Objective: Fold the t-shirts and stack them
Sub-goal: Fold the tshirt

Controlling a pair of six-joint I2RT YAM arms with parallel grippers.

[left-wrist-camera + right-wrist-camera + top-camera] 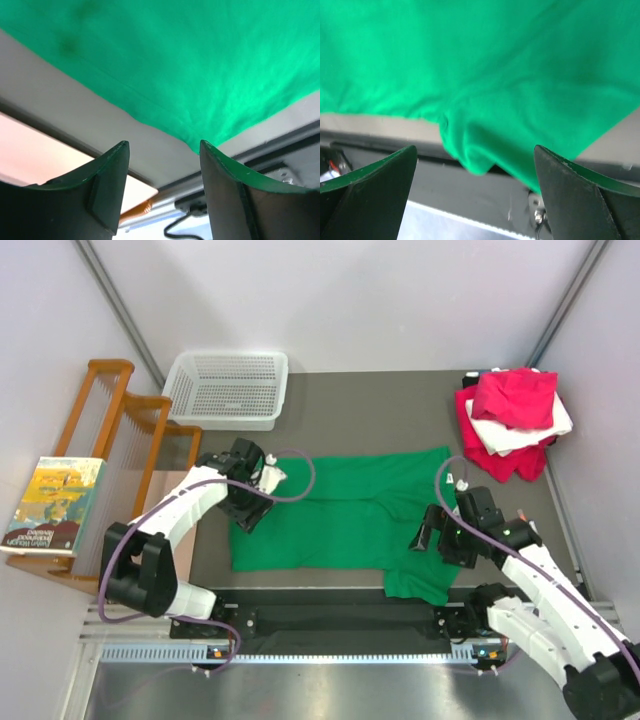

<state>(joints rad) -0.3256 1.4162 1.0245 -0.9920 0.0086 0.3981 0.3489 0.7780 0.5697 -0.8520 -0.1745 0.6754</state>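
Between open left end effector [247,518] and wide-open right end effector [427,536], green t-shirt [340,515], ungripped

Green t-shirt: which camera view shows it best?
The top external view: nearly the whole green t-shirt lies spread on the table. The left wrist view shows only a broad stretch along the hem; the right wrist view only a bunched fold.
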